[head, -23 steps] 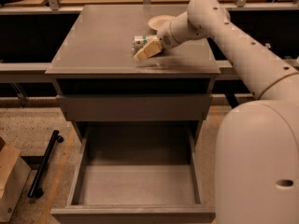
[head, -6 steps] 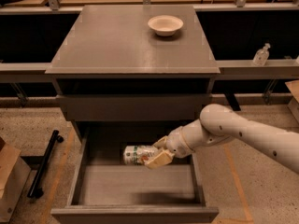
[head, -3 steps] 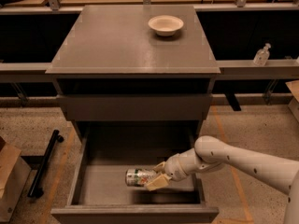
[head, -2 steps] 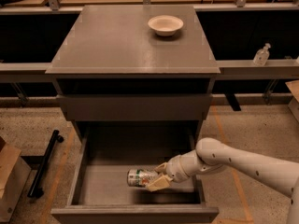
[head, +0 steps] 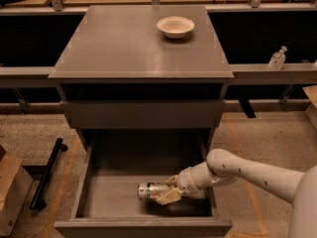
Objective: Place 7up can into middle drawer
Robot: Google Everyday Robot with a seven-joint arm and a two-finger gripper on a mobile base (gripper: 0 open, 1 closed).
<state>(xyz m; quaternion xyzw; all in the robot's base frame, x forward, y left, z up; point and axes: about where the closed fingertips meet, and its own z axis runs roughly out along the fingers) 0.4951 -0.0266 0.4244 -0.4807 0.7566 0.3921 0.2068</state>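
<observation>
The gripper (head: pixel 168 196) is down inside the open middle drawer (head: pixel 114 202) of the grey cabinet (head: pixel 138 48), toward the drawer's front right, its beige fingers (head: pixel 167 198) opening around the right end of the 7up can (head: pixel 150 191). The can lies on its side, pointing left, low over the drawer floor or just touching it; which of the two cannot be told. The step in hand looks like the release. To do it well, the can should be settled flat on the floor before the fingers part further, since a can on its side will roll. The fingers should open only enough to clear it, and the arm should then lift straight up, clear of the drawer's right wall and of the cabinet's closed upper drawer (head: pixel 141 114). The drawer floor is flat bare grey with low sides. A cream bowl (head: pixel 175 27) sits on the cabinet's top near its back right. A small clear bottle (head: pixel 277 58) stands on a ledge to the cabinet's right, and a black bar (head: pixel 47 175) and a brown cardboard box (head: pixel 10 192) lie on the speckled floor to its left.
</observation>
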